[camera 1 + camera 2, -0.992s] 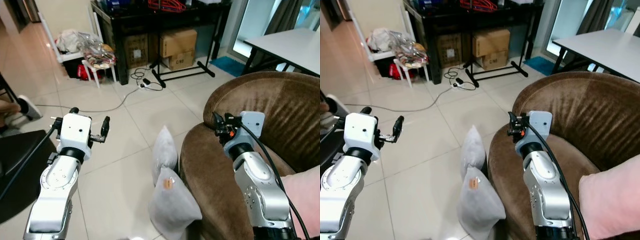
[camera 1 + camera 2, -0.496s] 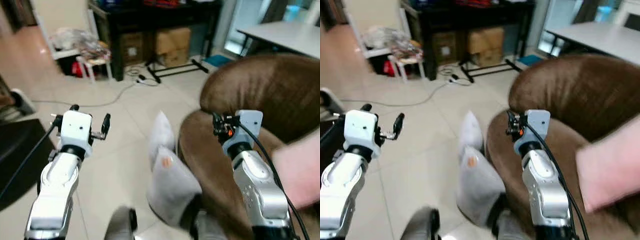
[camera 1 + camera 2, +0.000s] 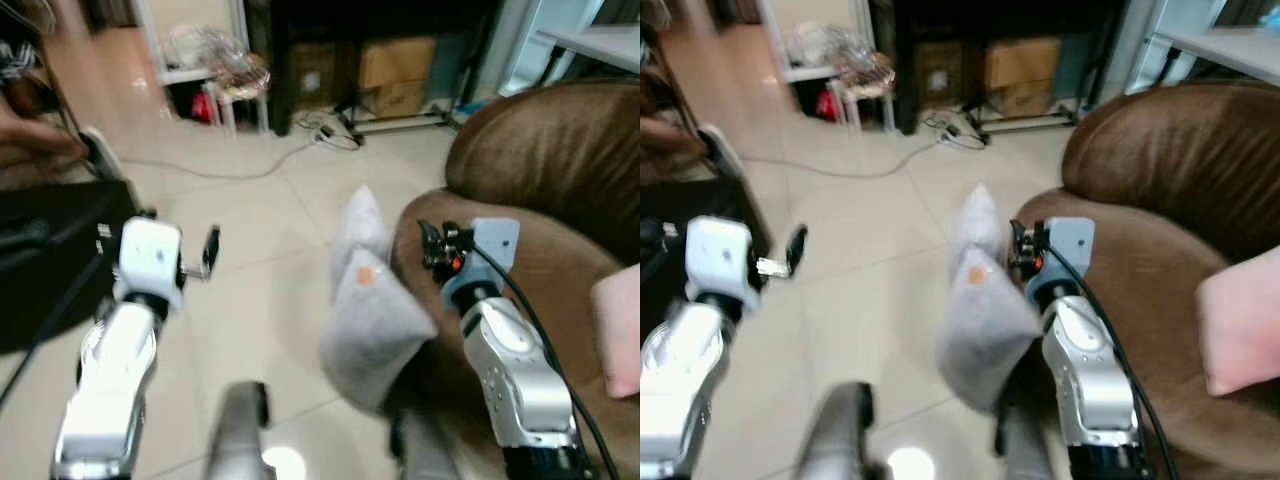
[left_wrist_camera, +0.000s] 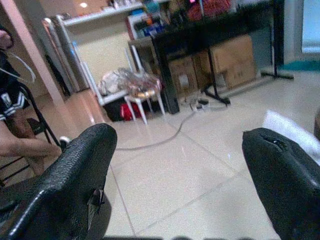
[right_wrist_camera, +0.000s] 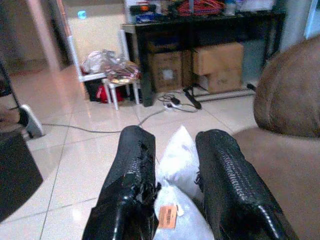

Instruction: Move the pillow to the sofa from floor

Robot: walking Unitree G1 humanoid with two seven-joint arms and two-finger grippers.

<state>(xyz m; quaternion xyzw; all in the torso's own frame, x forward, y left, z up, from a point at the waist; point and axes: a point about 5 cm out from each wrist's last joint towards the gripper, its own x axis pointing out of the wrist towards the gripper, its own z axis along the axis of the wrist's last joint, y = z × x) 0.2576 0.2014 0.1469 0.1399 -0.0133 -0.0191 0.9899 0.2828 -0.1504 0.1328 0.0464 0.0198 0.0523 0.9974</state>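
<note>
The right gripper (image 5: 172,195) hangs in the air above the near edge of the brown sofa (image 3: 560,190), its two black fingers (image 5: 132,170) parted by a modest gap with nothing between them. Through that gap the wrist view looks down on the grey pillow (image 3: 375,320), which carries a small orange tag (image 5: 169,215) and leans on the tiled floor (image 3: 260,270) against the sofa's left side. A second grey pillow (image 3: 358,222) stands just behind it, farther off. The left gripper (image 4: 180,165) is held out over bare floor well to the left of the pillows, its fingers spread wide and empty.

Compared with a second ago, the whole scene has slid to the right and blurred, and the robot's own legs (image 3: 240,430) now show at the near edge of the head view. That shift is the camera's: the robot is stepping and bending, while both pillows have stayed where they lay and the arms keep much the same raised pose. A pink cushion (image 3: 620,325) sits on the sofa at far right.

For the task, this reads as an approach only. The pillow is not yet grasped, and neither gripper touches it.
</note>
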